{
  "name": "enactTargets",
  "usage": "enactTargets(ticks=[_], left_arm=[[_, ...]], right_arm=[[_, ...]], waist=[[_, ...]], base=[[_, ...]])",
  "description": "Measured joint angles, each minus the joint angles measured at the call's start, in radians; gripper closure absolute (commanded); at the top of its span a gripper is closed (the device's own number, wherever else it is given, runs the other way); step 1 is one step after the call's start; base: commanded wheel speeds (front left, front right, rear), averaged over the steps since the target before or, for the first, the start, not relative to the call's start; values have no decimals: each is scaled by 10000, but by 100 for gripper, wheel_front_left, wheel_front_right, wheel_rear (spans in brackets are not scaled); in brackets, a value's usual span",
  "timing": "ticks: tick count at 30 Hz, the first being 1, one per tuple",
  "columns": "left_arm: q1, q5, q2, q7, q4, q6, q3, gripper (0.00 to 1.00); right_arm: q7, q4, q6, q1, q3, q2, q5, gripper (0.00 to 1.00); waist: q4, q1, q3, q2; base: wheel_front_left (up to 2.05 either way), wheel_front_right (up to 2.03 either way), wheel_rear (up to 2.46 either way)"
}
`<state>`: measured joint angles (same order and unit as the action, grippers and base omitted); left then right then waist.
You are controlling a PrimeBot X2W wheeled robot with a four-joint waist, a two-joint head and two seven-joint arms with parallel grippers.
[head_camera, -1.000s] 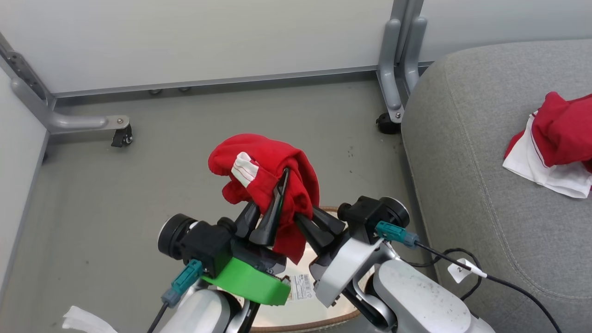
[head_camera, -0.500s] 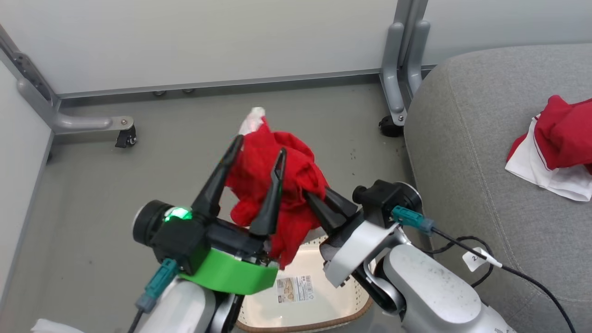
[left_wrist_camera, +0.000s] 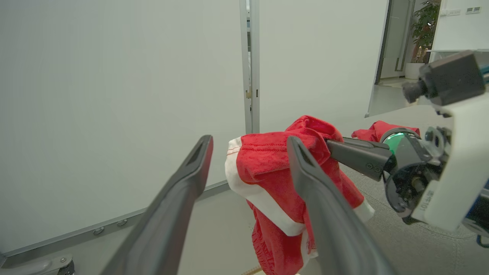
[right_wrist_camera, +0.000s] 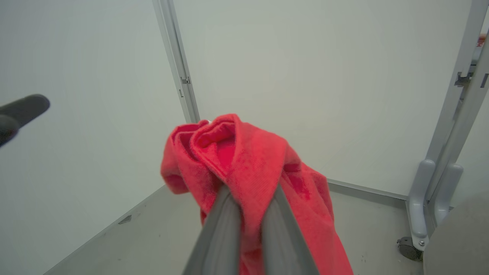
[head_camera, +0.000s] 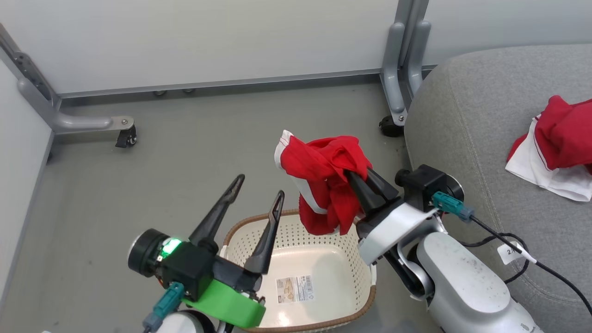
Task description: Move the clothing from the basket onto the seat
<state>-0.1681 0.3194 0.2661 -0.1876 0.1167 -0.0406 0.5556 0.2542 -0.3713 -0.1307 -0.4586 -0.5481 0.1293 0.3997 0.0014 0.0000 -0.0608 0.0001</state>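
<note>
In the head view a red garment with white trim (head_camera: 323, 185) hangs above the floor, and my right gripper (head_camera: 355, 175) is shut on it. Its lower folds dangle over the far right rim of the cream basket (head_camera: 245, 223), whose bottom holds just a label sticker. My left gripper (head_camera: 260, 186) stands open over the basket's left side, apart from the cloth. A second red and white garment (head_camera: 562, 134) lies on the grey seat (head_camera: 485, 138) at the right. The left wrist view shows the hanging clothing (left_wrist_camera: 267, 164) beyond my open fingers (left_wrist_camera: 183, 191). The right wrist view shows cloth (right_wrist_camera: 244, 152) draped over my closed fingers (right_wrist_camera: 221, 229).
White panel walls on grey metal frames close the back and left. A frame foot with a caster (head_camera: 125, 136) sits at the left, and an upright post (head_camera: 397, 69) with a caster (head_camera: 388, 126) stands by the seat's corner. A black cable (head_camera: 508, 245) trails over the seat's front.
My left gripper has opened, let go of the red garment and drawn back to the lower left. My right gripper has carried the garment to the right, nearer the seat.
</note>
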Motion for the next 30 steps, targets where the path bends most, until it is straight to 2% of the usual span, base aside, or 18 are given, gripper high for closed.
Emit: enactTargets(ticks=[6,13,24,30], left_arm=[[399,71,117,506,-305,420,677,0],[663,222,169,721,-606,665,1108,0],[634,230,255,738,-777,830,1308,0],[420,203,316,817,-738,846,1338,0]], right_arm=[[-2,-98,0,310,276,90,-117,100],[-17,-86,0,564,408,98,-153,100],[-29,0,0,630,435,13,-167,100],[-2,-6,0,589,571,-58,-165,100]], waist=[[-162,0,26,0],[-479,0,19,0],[-1285,0,-224,0],[-2065,0,-446,0]], base=[[0,0,0],[0,0,0],[0,0,0],[0,0,0]])
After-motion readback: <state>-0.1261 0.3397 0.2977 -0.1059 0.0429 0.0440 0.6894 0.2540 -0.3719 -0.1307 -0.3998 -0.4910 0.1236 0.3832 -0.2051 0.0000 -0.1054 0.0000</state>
